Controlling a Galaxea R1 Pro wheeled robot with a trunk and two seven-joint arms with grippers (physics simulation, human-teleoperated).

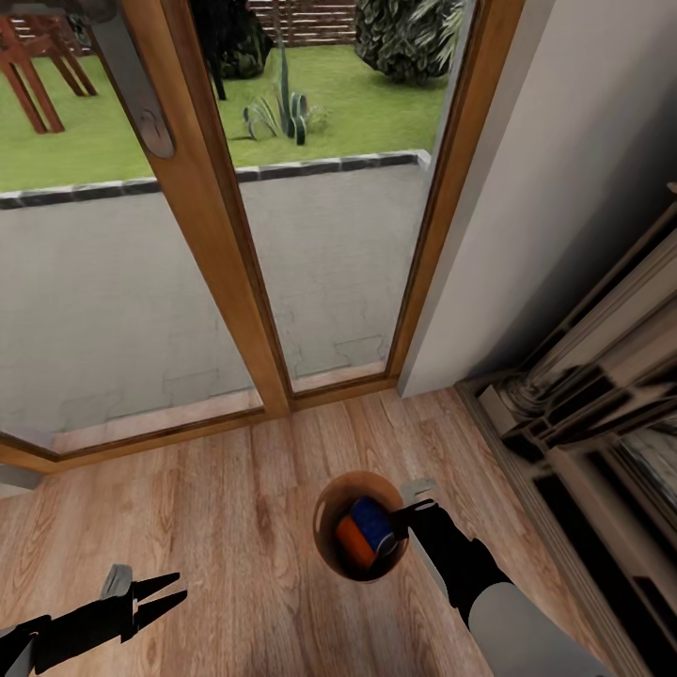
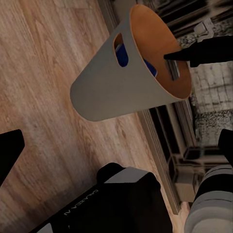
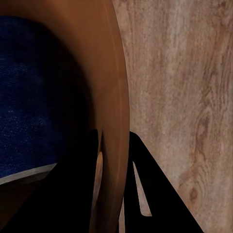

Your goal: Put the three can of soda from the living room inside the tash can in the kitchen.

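Right gripper (image 1: 402,519) clamped over a rim, left gripper (image 1: 160,594) spread wide, low, holding nothing

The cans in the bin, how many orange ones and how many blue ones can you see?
Orange cans: 1
Blue cans: 1
Total: 2 cans showing inside the bin, whose rim is clamped by the right gripper. A third could be hidden underneath; I cannot tell.

Home interior: plank floor (image 1: 216,527), wood-framed glass door (image 1: 226,235) far side facing patio (image 1: 122,273) and lawn (image 1: 367,103), carved fireplace surround (image 1: 602,376) right.
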